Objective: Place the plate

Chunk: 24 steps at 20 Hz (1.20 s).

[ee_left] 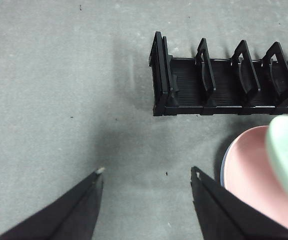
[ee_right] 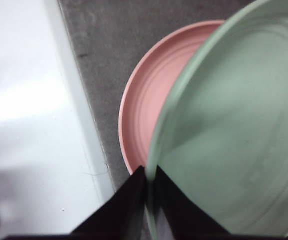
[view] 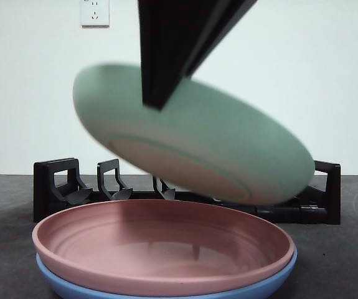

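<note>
One green plate (view: 197,134) hangs tilted in the air, its rim pinched between the closed jaws of the right gripper (ee_right: 150,187), which grips it from above at the upper edge. Directly below the gripper lies a pink plate (view: 163,246) stacked on a blue plate (view: 166,289); beyond these, farther from the gripper, stands a black dish rack (ee_left: 224,85) with upright dividers and bare slots. The left gripper (ee_left: 146,175) hovers apart over the bare table (ee_left: 58,100), jaws part open and holding nothing. To do the step well, the plate probably should be turned nearer to level, lined up over the stack, and lowered onto the pink plate before release. No brand, label or legible writing appears; only two wall sockets (view: 95,12) show.
</note>
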Each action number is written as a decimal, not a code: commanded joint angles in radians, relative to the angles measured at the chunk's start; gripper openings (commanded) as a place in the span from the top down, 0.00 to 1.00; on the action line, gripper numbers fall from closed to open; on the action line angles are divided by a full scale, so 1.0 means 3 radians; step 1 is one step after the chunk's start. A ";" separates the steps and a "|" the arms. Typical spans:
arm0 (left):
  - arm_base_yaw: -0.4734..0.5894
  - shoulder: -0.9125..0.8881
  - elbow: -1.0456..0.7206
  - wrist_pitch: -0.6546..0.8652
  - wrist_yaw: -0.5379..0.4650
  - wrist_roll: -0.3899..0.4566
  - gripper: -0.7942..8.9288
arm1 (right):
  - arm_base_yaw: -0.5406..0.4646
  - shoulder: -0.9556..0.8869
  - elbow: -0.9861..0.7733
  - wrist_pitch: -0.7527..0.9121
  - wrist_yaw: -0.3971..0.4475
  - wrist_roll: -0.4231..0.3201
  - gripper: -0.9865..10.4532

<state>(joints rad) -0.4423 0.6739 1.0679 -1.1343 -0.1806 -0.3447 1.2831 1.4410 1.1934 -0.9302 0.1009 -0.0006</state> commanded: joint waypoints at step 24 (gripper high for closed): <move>-0.0008 0.0014 0.0065 -0.0085 -0.0019 -0.0025 0.63 | 0.0013 0.0443 0.0084 0.0278 -0.0734 0.0137 0.74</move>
<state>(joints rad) -0.4423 0.6739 1.0679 -1.1652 -0.1806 -0.3447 1.2755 1.5787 1.1938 -0.8505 -0.1223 0.0162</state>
